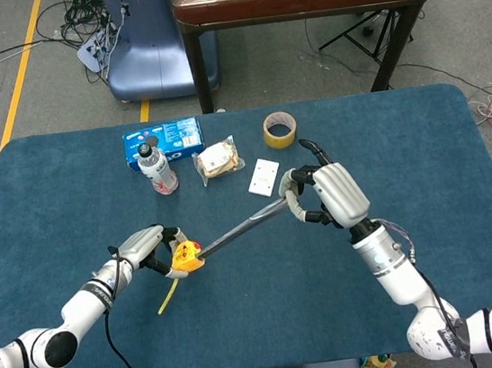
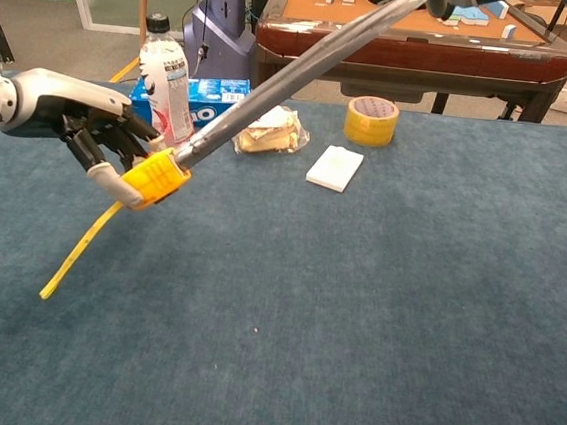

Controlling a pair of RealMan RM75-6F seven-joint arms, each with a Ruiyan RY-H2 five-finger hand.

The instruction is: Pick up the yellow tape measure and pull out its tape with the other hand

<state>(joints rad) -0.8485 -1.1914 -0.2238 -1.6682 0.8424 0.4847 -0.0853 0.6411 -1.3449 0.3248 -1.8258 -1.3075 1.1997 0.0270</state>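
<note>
You are pulling the tape out.
Left hand [image 1: 141, 249] is gripping the tape measure [image 1: 185, 257]; right hand [image 1: 329, 196] is pinching the tape [image 1: 238, 230]: pull steadily.

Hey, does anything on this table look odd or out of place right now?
One thing: a loose yellow strip dangles from the tape measure in the left hand, separate from the grey tape stretched to the right hand. Nothing else stands out.

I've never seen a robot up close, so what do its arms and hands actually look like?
Both arms are glossy white tubes with black rings at the joints. The left hand and right hand have silver-grey backs and dark fingers with pale tips. A thin black cable runs along the left forearm.
</note>
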